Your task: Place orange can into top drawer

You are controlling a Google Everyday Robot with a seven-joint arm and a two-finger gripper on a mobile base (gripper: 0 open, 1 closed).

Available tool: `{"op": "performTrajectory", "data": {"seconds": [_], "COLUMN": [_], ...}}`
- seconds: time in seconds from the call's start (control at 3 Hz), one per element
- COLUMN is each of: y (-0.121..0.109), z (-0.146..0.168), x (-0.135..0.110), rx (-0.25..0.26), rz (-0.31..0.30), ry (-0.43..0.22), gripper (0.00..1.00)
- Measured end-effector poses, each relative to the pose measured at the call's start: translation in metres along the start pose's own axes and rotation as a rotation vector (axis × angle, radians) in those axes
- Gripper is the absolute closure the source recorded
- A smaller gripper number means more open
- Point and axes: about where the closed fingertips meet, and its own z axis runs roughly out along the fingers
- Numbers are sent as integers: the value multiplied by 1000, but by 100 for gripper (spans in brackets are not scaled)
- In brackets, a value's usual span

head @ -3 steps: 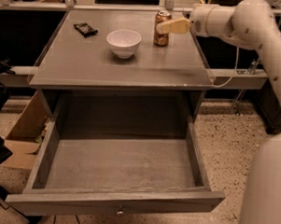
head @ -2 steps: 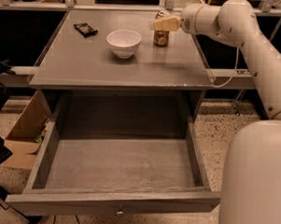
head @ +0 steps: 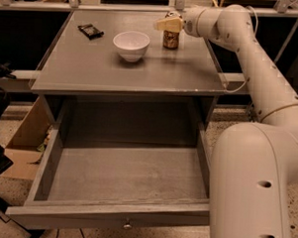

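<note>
Obs: orange can (head: 170,40) stands upright at the back right of the cabinet top (head: 91,69), just right of the white bowl (head: 131,44). Dark snack packet (head: 91,31) lies well apart at back left. Can has not shifted over the last second.

Change: a second ago the gripper (head: 167,24) was off to the can's right. It has swung left and now sits at the can's upper part, hiding part of its side but not the top from where I stand. Arm reaches in from the right. Whether the claw is spread around the can or clamped on it, I cannot tell from this side.

Top drawer (head: 115,215) is pulled out below, nothing inside, knob (head: 127,224) facing me.

Reading: approach looks finished, now at the grasp stage. Can not yet lifted. Still to come: secure hold, lift clear of the bowl, carry forward and down into the drawer. Risk: a nudge this high up could tip the can
</note>
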Motion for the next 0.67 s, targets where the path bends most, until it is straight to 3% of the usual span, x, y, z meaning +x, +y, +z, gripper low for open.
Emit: {"op": "performTrajectory", "data": {"seconds": [0.33, 0.67], "y": [-10, -11], "z": [12, 13], "x": [11, 12], "rx": [21, 23], "rz": [10, 10], "ry": [6, 5], "gripper": [16, 47]}}
